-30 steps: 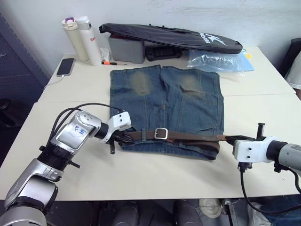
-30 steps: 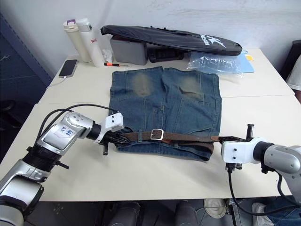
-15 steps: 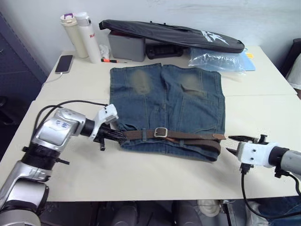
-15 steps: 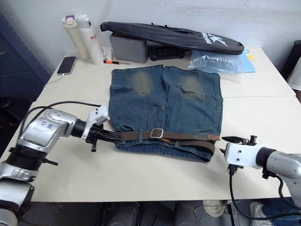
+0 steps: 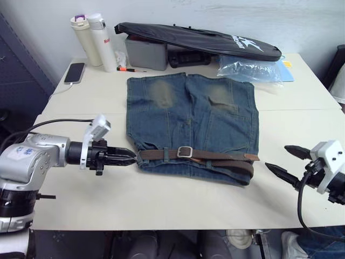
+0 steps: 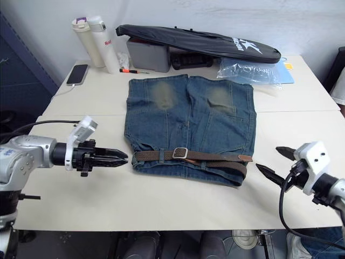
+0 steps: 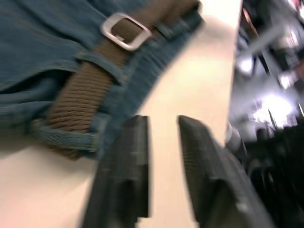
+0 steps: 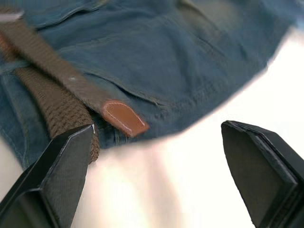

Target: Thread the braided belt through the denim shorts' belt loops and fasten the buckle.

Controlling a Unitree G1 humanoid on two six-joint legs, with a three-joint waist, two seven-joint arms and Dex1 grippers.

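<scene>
I've pulled both arms back off the shorts (image 5: 191,124) in the last second: the left gripper (image 5: 125,156), which was right at the left end of the waistband a moment ago, now hovers above the bench (image 5: 178,199) just left of it, and the right gripper (image 5: 285,161) has come away from the belt's tip to hang well right of the shorts. The left fingers (image 7: 128,166) are nearly closed, only a narrow gap between them and nothing in it; the right fingers (image 8: 61,166) are spread wide and empty. The belt (image 5: 215,157) lies across the near waistband, passing under belt loops (image 5: 166,154), with the buckle (image 5: 185,151) a little left of centre and the tan leather tip (image 8: 124,119) lying at the right edge of the shorts, beyond the buckle. To my eye the belt looks threaded and the buckle done up, so this retreat probably means the job is finished or nearly so. I can't confirm from here that the prong is seated.
</scene>
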